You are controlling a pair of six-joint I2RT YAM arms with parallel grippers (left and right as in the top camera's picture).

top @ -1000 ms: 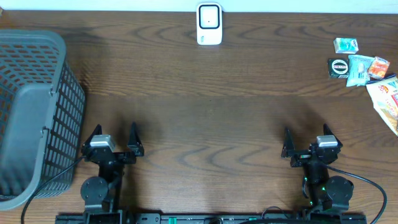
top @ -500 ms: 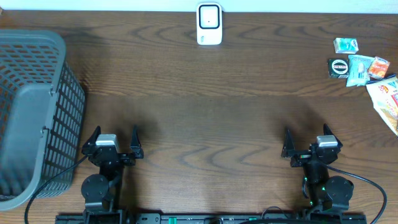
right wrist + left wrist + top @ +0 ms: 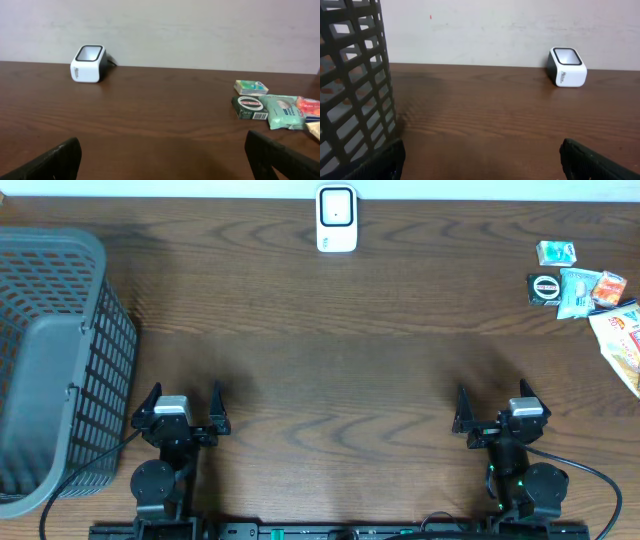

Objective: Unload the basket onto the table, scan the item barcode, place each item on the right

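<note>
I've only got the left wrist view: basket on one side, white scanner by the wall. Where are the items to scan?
Observer: A cluster of small packs lies at the table's far right edge, outside your view.
Operator: Is the right end effector holding one?
Observer: No. The right end effector is open and empty, near the front edge, well apart from the packs.
Operator: What's in the cluster?
Observer: A dark box with a round label, a teal pack, a small pale box, and a snack bag cut off by the frame.
</note>
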